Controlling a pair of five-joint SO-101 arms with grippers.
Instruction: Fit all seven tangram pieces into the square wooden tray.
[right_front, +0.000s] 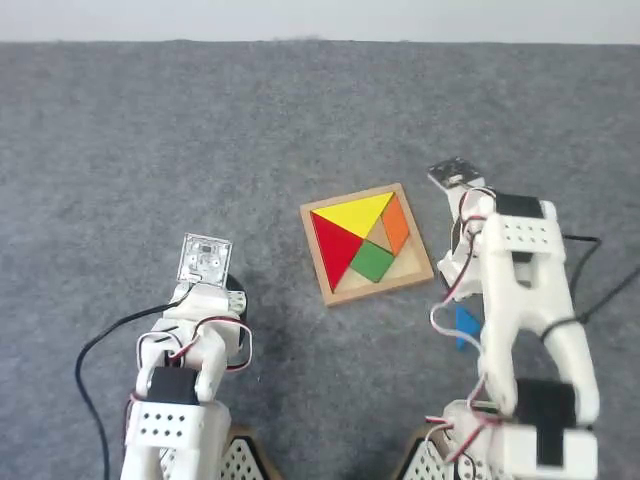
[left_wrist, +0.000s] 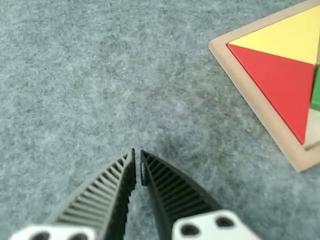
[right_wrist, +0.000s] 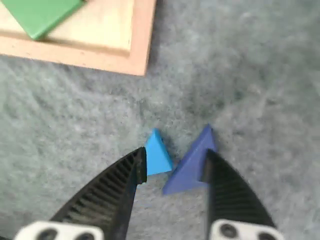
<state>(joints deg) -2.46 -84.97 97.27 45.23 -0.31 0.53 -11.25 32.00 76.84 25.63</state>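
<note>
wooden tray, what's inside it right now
Inside the wooden tray lie a yellow triangle, a red triangle, an orange piece and a green square, with bare wood between and beside them. Whatever lies under those pieces is covered.

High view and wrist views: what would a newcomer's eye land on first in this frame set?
The wooden tray, right of centre, stands out with its bright yellow piece, red piece, green piece and orange piece, plus some bare wood. Next comes the right claw, open and straddling a light blue triangle and a darker blue piece near the tray's corner. The left claw is shut over grey carpet.
</note>
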